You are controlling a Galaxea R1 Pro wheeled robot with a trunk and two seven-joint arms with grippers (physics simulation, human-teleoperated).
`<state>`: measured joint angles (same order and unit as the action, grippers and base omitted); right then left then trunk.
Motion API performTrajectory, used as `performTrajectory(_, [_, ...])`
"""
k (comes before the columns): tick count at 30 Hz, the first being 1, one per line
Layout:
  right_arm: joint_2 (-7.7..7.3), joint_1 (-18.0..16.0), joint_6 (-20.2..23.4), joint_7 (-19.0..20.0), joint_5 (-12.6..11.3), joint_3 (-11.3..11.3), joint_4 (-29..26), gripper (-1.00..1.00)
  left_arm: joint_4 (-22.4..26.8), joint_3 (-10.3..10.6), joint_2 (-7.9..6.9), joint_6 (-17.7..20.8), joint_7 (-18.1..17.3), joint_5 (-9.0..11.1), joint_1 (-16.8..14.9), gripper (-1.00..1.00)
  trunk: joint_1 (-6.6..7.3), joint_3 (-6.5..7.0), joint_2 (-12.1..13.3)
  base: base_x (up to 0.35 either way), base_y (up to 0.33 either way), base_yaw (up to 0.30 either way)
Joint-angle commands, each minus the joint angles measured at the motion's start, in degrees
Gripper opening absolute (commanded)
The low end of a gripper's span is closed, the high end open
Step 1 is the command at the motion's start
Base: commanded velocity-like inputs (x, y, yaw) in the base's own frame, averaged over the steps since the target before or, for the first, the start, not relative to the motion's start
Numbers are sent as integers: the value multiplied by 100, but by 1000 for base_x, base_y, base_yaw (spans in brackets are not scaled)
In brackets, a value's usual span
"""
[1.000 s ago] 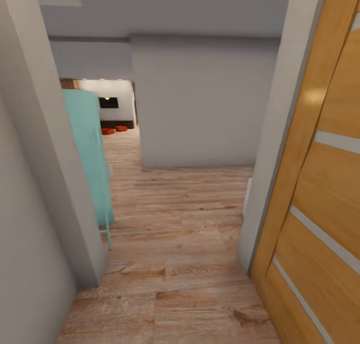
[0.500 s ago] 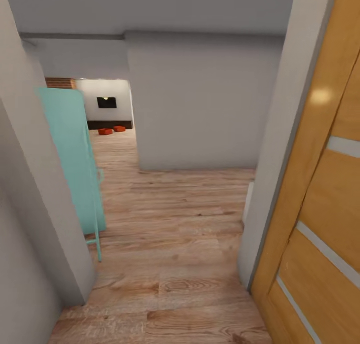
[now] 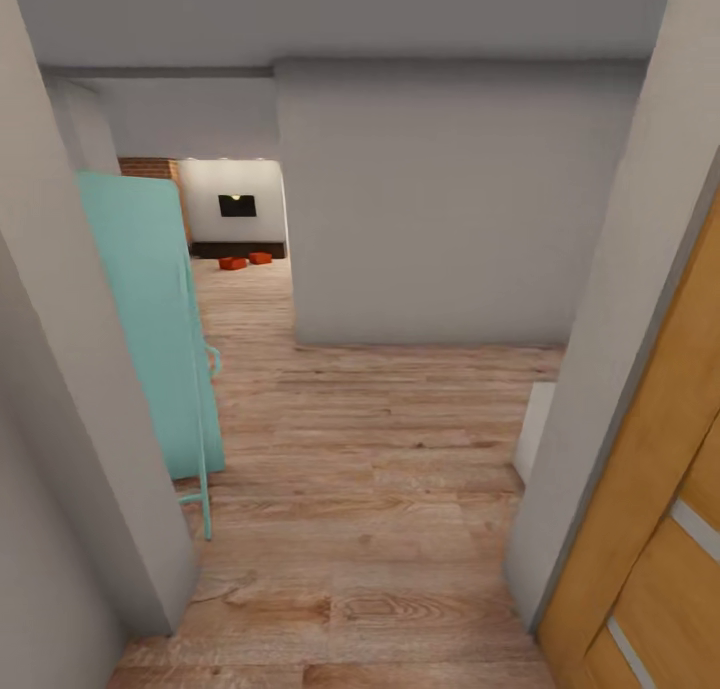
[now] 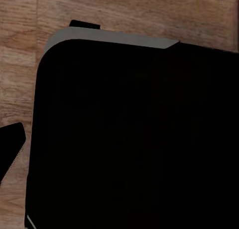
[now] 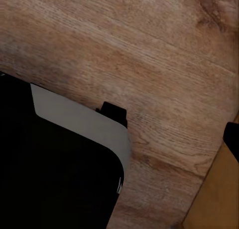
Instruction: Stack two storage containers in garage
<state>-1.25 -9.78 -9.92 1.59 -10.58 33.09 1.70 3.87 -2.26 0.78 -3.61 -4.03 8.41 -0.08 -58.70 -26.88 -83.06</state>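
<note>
Neither hand's opening can be told: both wrist views look down on a black robot body over wood plank floor. From the head view, the two storage containers sit far off on the living room floor, below a black TV, past a teal standing panel and a wooden door.

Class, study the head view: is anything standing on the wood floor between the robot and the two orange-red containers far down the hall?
Nothing visible blocks the way. The two storage containers sit on the wood floor beyond the opening. The teal standing panel flanks the path on the left and the grey wall on the right.
</note>
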Motion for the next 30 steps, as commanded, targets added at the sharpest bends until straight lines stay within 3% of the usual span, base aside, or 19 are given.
performTrajectory(1, [2, -6, -36, 17, -62, 48, 17, 100, 0, -20, 1, -8, -27, 47, -1, 100, -3, -5, -2, 325, 0, 4])
performTrajectory(30, [12, -6, -42, 8, -32, 60, 13, 100, 0, -20, 5, -8, -27, 47, -1, 100, -3, -5, -2, 325, 0, 0])
